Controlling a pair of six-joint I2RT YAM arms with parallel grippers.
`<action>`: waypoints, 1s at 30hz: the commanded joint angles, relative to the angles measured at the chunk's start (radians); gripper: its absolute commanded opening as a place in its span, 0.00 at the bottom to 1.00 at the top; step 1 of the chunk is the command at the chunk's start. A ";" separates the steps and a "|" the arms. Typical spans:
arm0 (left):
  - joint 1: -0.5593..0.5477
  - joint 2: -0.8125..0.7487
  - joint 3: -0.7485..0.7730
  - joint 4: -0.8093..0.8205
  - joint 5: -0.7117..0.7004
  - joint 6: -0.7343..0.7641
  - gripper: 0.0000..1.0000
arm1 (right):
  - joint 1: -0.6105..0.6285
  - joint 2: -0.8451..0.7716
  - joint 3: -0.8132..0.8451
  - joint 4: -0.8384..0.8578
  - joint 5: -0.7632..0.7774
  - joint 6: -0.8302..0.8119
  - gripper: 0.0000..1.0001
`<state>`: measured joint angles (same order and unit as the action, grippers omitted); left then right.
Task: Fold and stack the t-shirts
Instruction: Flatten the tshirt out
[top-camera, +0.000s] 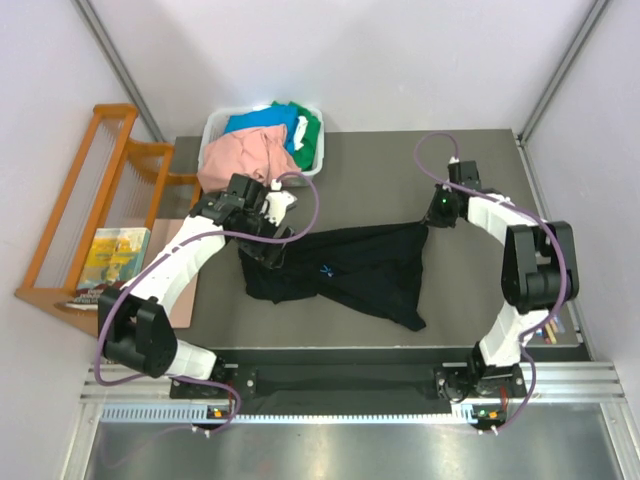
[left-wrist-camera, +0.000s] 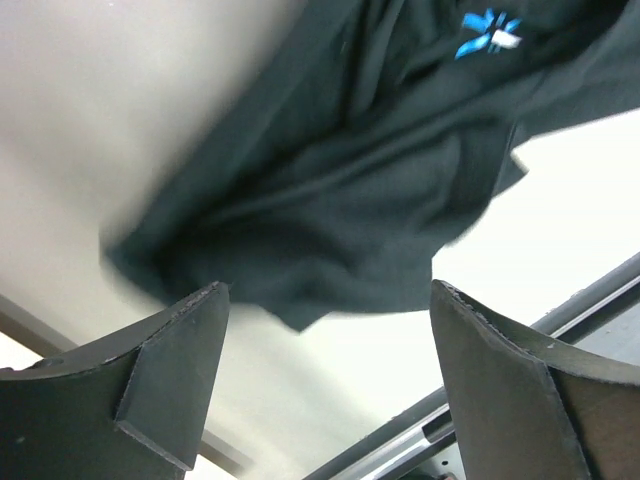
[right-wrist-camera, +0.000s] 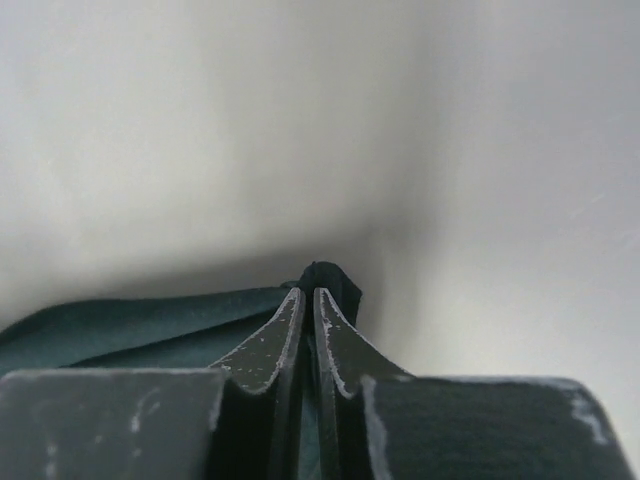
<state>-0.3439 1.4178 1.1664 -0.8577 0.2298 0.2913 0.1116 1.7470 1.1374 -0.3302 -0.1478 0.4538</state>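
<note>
A large black t-shirt (top-camera: 345, 270) lies crumpled and stretched across the middle of the table, its light-blue starburst mark (top-camera: 326, 270) facing up. My right gripper (top-camera: 432, 216) is shut on the shirt's far right corner; in the right wrist view a tuft of black cloth (right-wrist-camera: 325, 275) sticks out past the closed tips (right-wrist-camera: 308, 292). My left gripper (top-camera: 268, 248) hovers at the shirt's left end, open and empty. In the left wrist view (left-wrist-camera: 325, 300) the shirt (left-wrist-camera: 350, 170) and mark (left-wrist-camera: 488, 33) lie just beyond the fingertips. Salmon-pink (top-camera: 245, 155), blue (top-camera: 262, 122) and green (top-camera: 308, 130) shirts sit in the bin.
The white plastic bin (top-camera: 213, 130) stands at the table's far left corner. A wooden rack (top-camera: 85, 190) with a yellow booklet (top-camera: 112, 255) stands off the table's left side. A metal rail (top-camera: 340, 385) runs along the near edge.
</note>
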 joint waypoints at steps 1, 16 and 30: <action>0.003 -0.063 -0.010 -0.001 -0.024 0.025 0.86 | -0.033 0.022 0.094 0.037 0.028 -0.010 0.10; 0.003 -0.011 -0.131 0.106 -0.032 0.006 0.86 | 0.095 -0.263 -0.148 0.062 -0.035 0.003 0.76; 0.003 0.191 0.028 0.126 -0.014 -0.037 0.88 | 0.111 -0.262 -0.317 0.111 -0.050 -0.003 0.67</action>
<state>-0.3431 1.5715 1.0801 -0.7551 0.2043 0.2775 0.2218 1.4883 0.8104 -0.2687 -0.1879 0.4561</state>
